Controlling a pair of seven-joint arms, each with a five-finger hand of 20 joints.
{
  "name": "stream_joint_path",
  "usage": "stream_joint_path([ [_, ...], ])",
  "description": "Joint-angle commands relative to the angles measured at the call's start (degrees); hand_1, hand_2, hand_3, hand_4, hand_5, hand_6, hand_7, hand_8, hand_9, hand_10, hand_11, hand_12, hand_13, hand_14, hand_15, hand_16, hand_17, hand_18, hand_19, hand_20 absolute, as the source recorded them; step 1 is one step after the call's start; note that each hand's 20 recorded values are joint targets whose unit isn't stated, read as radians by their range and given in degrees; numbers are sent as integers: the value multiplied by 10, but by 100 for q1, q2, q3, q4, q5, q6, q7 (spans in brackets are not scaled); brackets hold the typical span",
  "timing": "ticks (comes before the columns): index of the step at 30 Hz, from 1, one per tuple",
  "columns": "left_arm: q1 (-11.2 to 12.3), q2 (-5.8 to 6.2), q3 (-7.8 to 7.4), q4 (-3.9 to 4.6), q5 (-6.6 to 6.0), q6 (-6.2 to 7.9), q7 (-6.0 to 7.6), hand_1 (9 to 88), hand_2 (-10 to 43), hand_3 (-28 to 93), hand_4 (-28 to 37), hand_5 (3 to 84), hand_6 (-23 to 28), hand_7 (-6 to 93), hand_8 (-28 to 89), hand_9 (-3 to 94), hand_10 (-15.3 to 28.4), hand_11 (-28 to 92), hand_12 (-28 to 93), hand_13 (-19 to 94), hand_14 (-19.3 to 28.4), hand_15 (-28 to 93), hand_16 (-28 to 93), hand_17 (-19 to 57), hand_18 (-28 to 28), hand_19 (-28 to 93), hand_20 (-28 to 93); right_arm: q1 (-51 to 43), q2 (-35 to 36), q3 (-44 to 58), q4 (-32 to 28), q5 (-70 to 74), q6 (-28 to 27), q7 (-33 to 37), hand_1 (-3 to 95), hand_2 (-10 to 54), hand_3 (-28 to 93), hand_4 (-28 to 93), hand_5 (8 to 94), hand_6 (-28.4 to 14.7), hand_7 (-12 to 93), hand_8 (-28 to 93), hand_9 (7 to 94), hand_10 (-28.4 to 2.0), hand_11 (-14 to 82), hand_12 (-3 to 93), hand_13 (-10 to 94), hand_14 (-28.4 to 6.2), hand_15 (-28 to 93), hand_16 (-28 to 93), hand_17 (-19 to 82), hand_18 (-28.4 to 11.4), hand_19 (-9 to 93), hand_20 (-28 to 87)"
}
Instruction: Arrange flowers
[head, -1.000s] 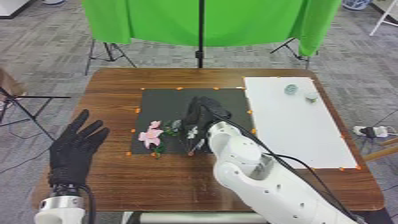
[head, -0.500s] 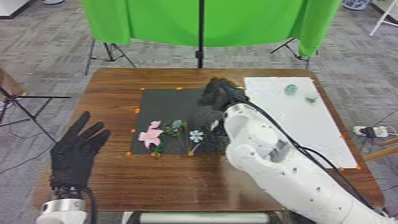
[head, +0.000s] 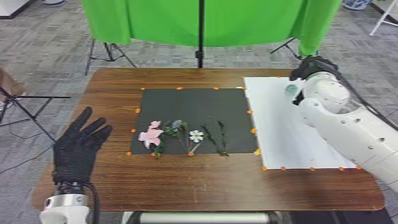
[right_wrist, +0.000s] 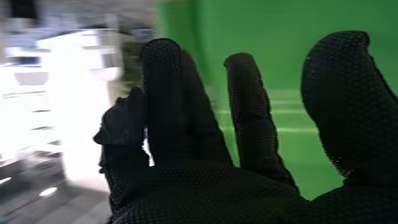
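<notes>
In the head view my right hand (head: 315, 66) is over the far right part of the white sheet, by a small pale green flower head. My left hand (head: 75, 152) stands open over the table's left side. On the black mat lie a pink flower (head: 150, 135), a bluish flower (head: 177, 124), a white flower (head: 196, 135) and dark green stems (head: 223, 136) to their right. In the right wrist view my right hand (right_wrist: 213, 192) has its fingers straight, with nothing held.
The black mat (head: 193, 105) lies mid-table and the white sheet (head: 282, 145) to its right, with orange marks round their edges. A green cloth (head: 151, 22) on a stand hangs beyond the brown table (head: 111, 170).
My right hand has swept from over the black mat to the far right of the white sheet, uncovering the white flower and the green stems. My left hand has barely moved.
</notes>
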Motion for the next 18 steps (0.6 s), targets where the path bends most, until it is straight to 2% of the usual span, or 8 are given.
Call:
stream_joint_path([
  [1, 75, -10, -51, 25, 3, 27, -37, 245, 89, 746, -238, 335, 79, 125, -90, 329, 198, 278, 136, 235, 256, 579, -77, -86, 230, 490, 282, -298, 99, 495, 276, 577, -72, 350, 314, -95, 814, -283, 465, 17, 135, -122, 474, -204, 173, 135, 377, -173, 728, 57, 145, -226, 889, 564],
  [5, 104, -70, -76, 14, 54, -27, -116, 246, 88, 747, -236, 334, 80, 126, -90, 330, 198, 280, 137, 236, 255, 579, -77, -86, 230, 490, 282, -437, 21, 516, 324, 531, -226, 313, 316, -95, 819, -283, 458, 24, 143, -125, 463, -204, 169, 137, 365, -173, 724, 48, 135, -226, 880, 565],
  [6, 125, -70, -75, 6, 38, -21, -97, 246, 88, 747, -236, 335, 80, 126, -90, 330, 198, 280, 136, 236, 256, 579, -77, -86, 230, 490, 282, -500, -48, 592, 344, 400, -399, 269, 318, -95, 821, -283, 458, 26, 145, -126, 465, -203, 169, 137, 366, -172, 724, 47, 134, -225, 878, 566],
  [7, 109, -97, -92, 9, 65, -37, -159, 247, 87, 748, -236, 335, 80, 126, -90, 330, 198, 280, 136, 236, 256, 579, -77, -86, 230, 489, 282, -518, -28, 541, 342, 367, -397, 286, 323, -95, 823, -283, 458, 27, 148, -128, 465, -202, 169, 137, 369, -172, 724, 46, 135, -225, 877, 567],
  [10, 78, -63, -74, 26, 54, -45, -121, 247, 87, 748, -235, 335, 80, 124, -90, 330, 198, 279, 136, 237, 256, 579, -77, -86, 230, 489, 281, -537, -87, 565, 416, 382, -526, 272, 333, -95, 826, -283, 461, 33, 151, -130, 473, -197, 169, 136, 377, -169, 722, 44, 139, -229, 876, 567],
  [16, 53, -74, -46, 43, 50, -51, -101, 247, 87, 747, -235, 335, 80, 125, -90, 330, 198, 278, 136, 236, 255, 579, -77, -86, 230, 489, 282, -415, -204, 412, 638, -91, -887, 11, 346, -95, 821, -283, 461, 48, 157, -136, 475, -192, 164, 134, 380, -166, 720, 45, 141, -229, 877, 569],
  [18, 69, -87, -62, 36, 58, -50, -112, 248, 87, 747, -236, 335, 79, 125, -90, 329, 198, 278, 136, 236, 255, 579, -77, -86, 230, 490, 282, -384, -238, 328, 703, -327, -979, -76, 355, -95, 815, -283, 476, 59, 163, -140, 495, -180, 166, 134, 403, -155, 712, 45, 153, -229, 881, 568],
])
